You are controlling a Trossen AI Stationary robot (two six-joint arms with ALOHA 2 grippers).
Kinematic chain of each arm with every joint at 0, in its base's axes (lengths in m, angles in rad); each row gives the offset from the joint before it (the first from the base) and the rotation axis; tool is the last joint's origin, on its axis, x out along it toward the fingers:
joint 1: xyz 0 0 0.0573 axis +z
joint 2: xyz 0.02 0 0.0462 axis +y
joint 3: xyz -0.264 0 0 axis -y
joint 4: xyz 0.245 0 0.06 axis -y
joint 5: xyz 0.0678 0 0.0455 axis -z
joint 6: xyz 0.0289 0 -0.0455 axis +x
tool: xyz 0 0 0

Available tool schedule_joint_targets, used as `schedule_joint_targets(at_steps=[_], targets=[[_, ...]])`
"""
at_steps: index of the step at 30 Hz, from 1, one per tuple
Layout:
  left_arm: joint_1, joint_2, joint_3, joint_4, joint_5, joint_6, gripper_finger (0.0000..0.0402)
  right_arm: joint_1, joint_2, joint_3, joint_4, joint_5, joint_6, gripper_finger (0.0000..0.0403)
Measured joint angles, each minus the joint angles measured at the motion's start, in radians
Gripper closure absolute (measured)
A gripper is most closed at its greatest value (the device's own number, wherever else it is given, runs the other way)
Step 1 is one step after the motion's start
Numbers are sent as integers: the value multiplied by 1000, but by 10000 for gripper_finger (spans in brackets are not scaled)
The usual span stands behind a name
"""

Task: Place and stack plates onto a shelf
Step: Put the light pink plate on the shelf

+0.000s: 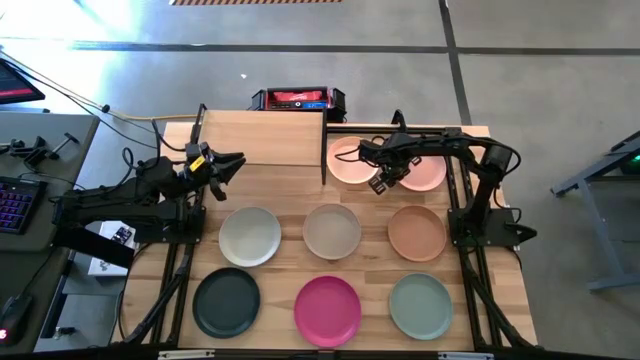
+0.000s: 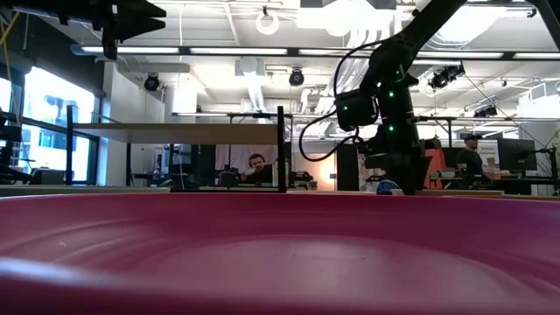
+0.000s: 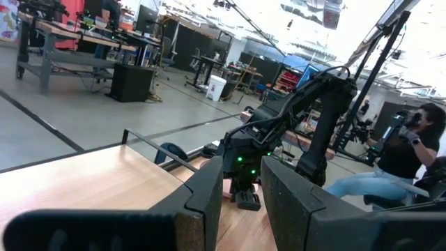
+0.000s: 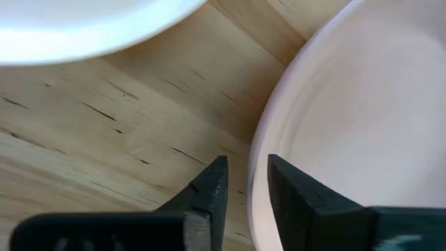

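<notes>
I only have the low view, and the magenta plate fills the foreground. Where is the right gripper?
Observer: The right gripper is low at the back right, between two pale plates beside the shelf.
Operator: Has it clamped one?
Observer: Not by the look of it. In its wrist view, its open fingers straddle the rim of a pale plate that lies on the tabletop.
Operator: And the left arm?
Observer: The left gripper waits by the shelf's front edge, open and empty.
</notes>
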Motion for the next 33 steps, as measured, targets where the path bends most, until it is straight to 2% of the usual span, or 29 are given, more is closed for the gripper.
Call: schedule_joint_targets(at_steps=[10,22,33], targets=[[0,0,0,-14,0,-2,312,0,0,0,-6,3,8,398],[0,0,-1,-19,0,-4,312,5,-1,0,-146,15,1,402],[0,0,-1,-19,0,-25,312,90,-22,0,-192,17,-10,403]])
